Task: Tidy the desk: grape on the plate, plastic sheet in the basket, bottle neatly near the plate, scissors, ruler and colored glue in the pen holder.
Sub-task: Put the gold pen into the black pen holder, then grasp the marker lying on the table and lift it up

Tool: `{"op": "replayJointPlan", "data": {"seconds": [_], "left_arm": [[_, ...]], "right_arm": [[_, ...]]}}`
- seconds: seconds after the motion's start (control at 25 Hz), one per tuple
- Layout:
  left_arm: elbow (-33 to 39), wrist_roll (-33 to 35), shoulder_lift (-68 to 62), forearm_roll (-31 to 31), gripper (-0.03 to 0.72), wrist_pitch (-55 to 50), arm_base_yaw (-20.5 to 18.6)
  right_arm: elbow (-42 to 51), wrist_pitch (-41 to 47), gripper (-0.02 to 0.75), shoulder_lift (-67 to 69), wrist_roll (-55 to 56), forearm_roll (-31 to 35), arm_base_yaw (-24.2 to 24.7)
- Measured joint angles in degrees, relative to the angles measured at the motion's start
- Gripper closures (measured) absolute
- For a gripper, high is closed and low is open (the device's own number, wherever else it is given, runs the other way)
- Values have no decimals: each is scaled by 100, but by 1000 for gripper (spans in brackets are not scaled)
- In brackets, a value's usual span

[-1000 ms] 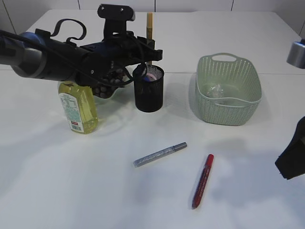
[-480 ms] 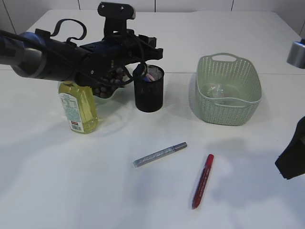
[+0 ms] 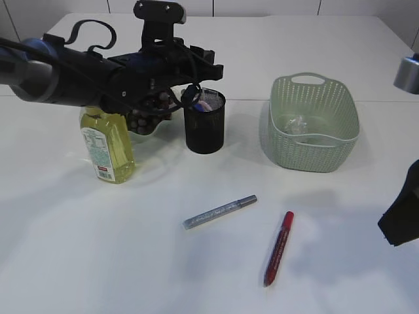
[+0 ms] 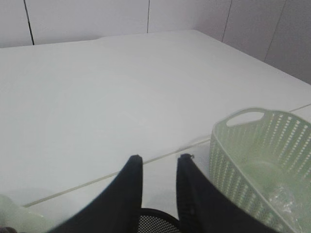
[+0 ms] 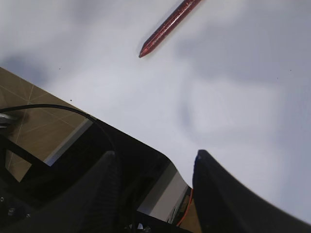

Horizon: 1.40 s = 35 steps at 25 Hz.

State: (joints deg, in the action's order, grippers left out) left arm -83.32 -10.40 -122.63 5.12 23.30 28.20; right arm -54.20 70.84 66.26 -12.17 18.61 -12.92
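Observation:
My left gripper (image 3: pixel 208 73) is open and empty just above the black mesh pen holder (image 3: pixel 204 123), whose rim shows between the fingers in the left wrist view (image 4: pixel 156 221). Something pink (image 3: pixel 208 103) lies inside the holder; the ruler does not show. The yellow bottle (image 3: pixel 109 148) stands in front of the plate of grapes (image 3: pixel 145 118), which my left arm partly hides. A silver glue pen (image 3: pixel 219 211) and a red glue pen (image 3: pixel 278 248) lie on the table. My right gripper (image 5: pixel 155 156) is open and empty at the table's front edge, with the red pen (image 5: pixel 170 24) beyond it.
The green basket (image 3: pixel 315 147) stands at the back right with the clear plastic sheet (image 3: pixel 298 123) inside; it also shows in the left wrist view (image 4: pixel 228 165). My right arm (image 3: pixel 400 216) hangs at the right edge. Floor shows past the table edge (image 5: pixel 29 97).
A wooden ruler stood upright in my left gripper above the pen holder one second ago; it has dropped out of sight into the holder. The left gripper stays above it. The right arm has not moved.

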Motion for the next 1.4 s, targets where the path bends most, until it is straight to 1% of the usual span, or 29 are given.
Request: {"op": "replayJointPlan", "data": {"seconds": [0.24, 0.4, 0.56, 0.76, 0.92, 1.04, 1.16, 1.28, 1.4], "left_arm": [[0, 0, 465, 148, 501, -1148, 0], [0, 0, 850, 206, 501, -2196, 81], [0, 0, 1162, 206, 501, -3005, 183], [0, 73, 1476, 206, 500, -4174, 420], [0, 249, 1599, 187, 499, -5234, 685], [0, 548, 1598, 1, 498, -6067, 852], [0, 1106, 1598, -361, 498, -6723, 995], [0, 1821, 1598, -787, 498, -7212, 1082], [-25, 2333, 1598, -1133, 498, -7554, 1086]], "right_arm": [[0, 0, 341, 0, 0, 0, 0], [0, 0, 341, 0, 0, 0, 0], [0, 0, 341, 0, 0, 0, 0], [0, 0, 341, 0, 0, 0, 0], [0, 0, 341, 0, 0, 0, 0], [0, 0, 341, 0, 0, 0, 0], [0, 0, 341, 0, 45, 0, 0], [0, 0, 341, 0, 589, 0, 0], [0, 0, 341, 0, 1116, -167, 0]]}}
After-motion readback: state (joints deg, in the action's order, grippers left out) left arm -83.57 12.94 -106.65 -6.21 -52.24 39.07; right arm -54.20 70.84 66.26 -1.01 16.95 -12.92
